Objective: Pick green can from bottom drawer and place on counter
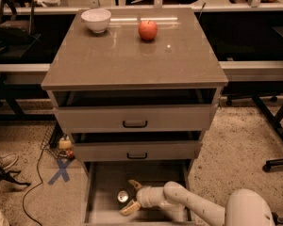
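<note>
Jaws spread wide, nothing pinched yet.

Camera view, high and frontal. Gripper (129,196) low inside the bottom drawer (102,175), reached in from the right on a pale arm (188,205). Two tan fingers (134,185) forked open toward the left, one nearer the drawer's back, one nearer its front lip. Green can (122,196) upright on the drawer floor, silver top up, at the mouth of the fork and roughly between the fingertips. Cannot tell whether touching either finger. Can body mostly hidden from this angle.

Above: two upper drawers (99,119) with black handles, each apparently out a little. Counter (132,65) on top, white bowl (95,19) and red apple (147,29) near its back edge.

Step in hand, by judgement: closing on the can. Advice for doing it well:
- Ease a touch further left first, so the can sits deep between the pads rather than at the tips.
- Centre it, then close squarely on the mid-body, not the rim.
- Keep the wrist level to avoid tipping it.
- Raise only slightly, then draw out toward the drawer's front before climbing, since the drawer fronts overhang.
- Set down on the counter well apart from apple and bowl.
</note>
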Available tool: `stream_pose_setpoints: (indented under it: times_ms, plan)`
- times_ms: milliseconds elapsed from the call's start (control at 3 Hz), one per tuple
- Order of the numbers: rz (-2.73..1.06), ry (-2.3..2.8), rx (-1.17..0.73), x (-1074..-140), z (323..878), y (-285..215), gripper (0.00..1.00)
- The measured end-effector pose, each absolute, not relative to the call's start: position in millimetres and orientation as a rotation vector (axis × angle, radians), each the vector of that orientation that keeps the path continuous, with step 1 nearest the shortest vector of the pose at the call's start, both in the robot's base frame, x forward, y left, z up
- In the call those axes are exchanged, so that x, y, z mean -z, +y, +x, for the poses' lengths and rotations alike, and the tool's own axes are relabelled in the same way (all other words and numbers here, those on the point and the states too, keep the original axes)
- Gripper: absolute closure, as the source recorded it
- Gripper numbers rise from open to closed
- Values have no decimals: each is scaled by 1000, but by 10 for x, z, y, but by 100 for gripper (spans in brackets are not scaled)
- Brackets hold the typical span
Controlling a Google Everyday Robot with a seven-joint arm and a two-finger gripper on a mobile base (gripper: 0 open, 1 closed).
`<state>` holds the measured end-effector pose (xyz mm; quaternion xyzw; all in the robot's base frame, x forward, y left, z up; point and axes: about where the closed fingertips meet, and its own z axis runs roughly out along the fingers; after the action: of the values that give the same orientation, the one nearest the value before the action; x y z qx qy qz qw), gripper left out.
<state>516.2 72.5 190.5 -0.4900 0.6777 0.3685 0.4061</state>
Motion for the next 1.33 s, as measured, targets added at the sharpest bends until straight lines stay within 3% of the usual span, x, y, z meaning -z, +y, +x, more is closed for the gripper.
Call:
stream_pose_setpoints:
  times_ms: [1000, 1333]
  plan:
    - [-1244, 1727, -908, -1920, 5082, 567, 87]
    - [-1233, 1655, -897, -2351, 5011, 163, 100]
